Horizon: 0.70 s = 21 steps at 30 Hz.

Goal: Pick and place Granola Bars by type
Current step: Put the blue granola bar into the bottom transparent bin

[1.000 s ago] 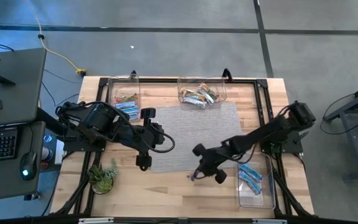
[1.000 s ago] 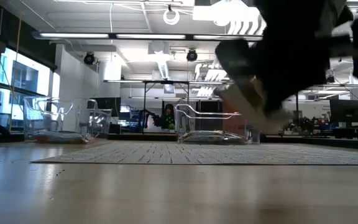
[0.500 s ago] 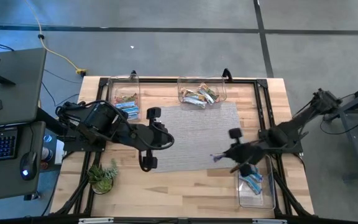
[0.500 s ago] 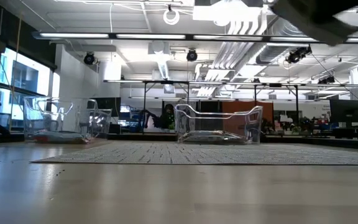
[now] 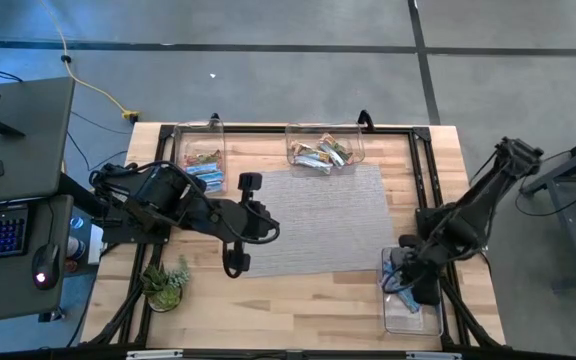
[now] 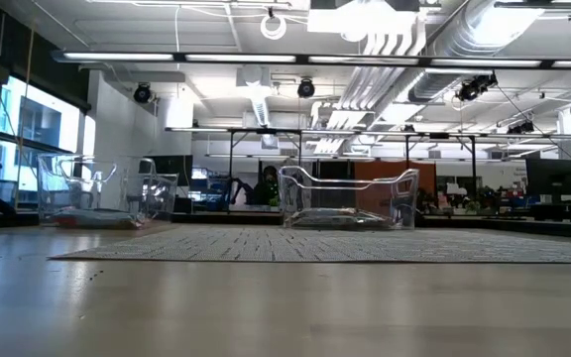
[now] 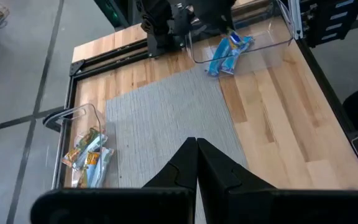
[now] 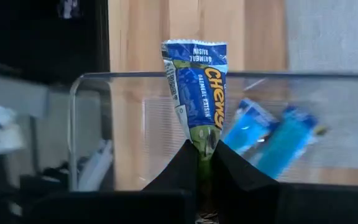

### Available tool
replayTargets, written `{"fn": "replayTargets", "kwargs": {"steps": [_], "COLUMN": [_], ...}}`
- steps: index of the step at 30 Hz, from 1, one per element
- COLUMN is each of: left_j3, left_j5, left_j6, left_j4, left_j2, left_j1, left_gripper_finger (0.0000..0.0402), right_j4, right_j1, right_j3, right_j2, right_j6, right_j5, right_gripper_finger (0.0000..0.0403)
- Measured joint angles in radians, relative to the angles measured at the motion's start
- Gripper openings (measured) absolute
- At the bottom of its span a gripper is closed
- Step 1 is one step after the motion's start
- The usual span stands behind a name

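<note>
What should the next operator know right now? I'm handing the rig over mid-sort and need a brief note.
Right gripper: shut on a blue bar, held over the right bin, not yet released.
Left gripper: shut, empty, hanging over the grey mat.
Bars: two blue ones already lie in the right bin; mixed bars sit in the far middle bin and the far left bin.
Left to do: drop the held bar, then carry on sorting the mixed bins.

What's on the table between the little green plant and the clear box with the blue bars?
In the high view, only bare wood lies between the plant and the clear box; the grey mat ends just behind that stretch.
</note>
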Motion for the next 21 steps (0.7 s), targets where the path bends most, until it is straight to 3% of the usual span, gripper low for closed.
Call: {"fn": "replayTargets", "kwargs": {"steps": [4,7,10,16,21], "left_j3": [0.0,0.0,0.0,0.0,0.0], "left_j5": [0.035,0.049,0.048,0.049,0.048], "left_j6": [-0.068,-0.071,-0.072,-0.072,-0.072], "left_j4": [-0.007,-0.025,-0.027,-0.027,-0.023], "left_j2": [0.0,0.0,0.0,0.0,0.0], "left_j1": [0.0,0.0,0.0,0.0,0.0], "left_gripper_finger": [0.0001,0.0001,0.0001,0.0001,0.0001], "right_j4": [0.114,0.16,0.188,0.17,0.18], "right_j1": [0.05,0.072,0.084,0.058,0.042], "right_j3": [-0.115,-0.193,-0.233,-0.238,-0.232], "right_j2": [0.023,0.048,0.055,0.053,0.053], "right_j6": [0.149,0.227,0.267,0.344,0.356], "right_j5": [-0.005,-0.093,-0.114,-0.053,-0.064], "right_gripper_finger": [0.0012,0.0014,0.0021,0.006,0.0104]}}
